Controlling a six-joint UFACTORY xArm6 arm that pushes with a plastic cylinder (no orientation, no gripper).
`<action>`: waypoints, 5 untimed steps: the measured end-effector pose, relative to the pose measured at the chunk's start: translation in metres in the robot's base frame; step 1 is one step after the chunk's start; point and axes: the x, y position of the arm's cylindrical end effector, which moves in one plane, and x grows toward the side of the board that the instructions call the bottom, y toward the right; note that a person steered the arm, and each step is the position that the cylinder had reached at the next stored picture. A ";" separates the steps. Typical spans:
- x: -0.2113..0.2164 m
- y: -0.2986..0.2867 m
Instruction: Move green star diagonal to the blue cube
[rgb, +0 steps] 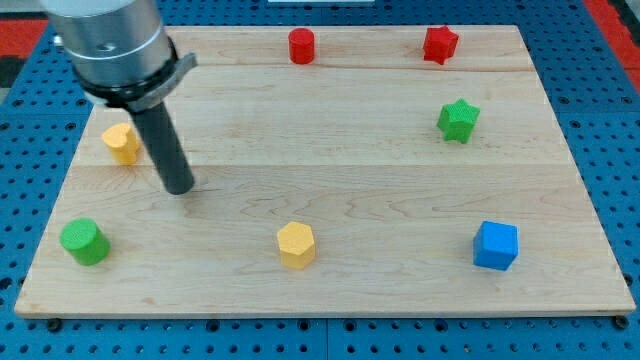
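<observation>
The green star (458, 120) lies on the wooden board at the view's right, upper middle. The blue cube (496, 245) sits below it near the view's bottom right. My tip (180, 188) rests on the board at the view's left, far from both blocks, with nothing touching it. The nearest block to my tip is a yellow block (121, 143) just to its upper left.
A red cylinder (301, 46) and a red star (440, 44) sit along the view's top edge. A green cylinder (83, 241) is at the bottom left. A yellow hexagonal block (296, 244) is at the bottom centre. The board (330, 180) lies on a blue pegboard surface.
</observation>
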 end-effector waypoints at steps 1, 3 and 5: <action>-0.002 0.085; -0.035 0.262; -0.077 0.348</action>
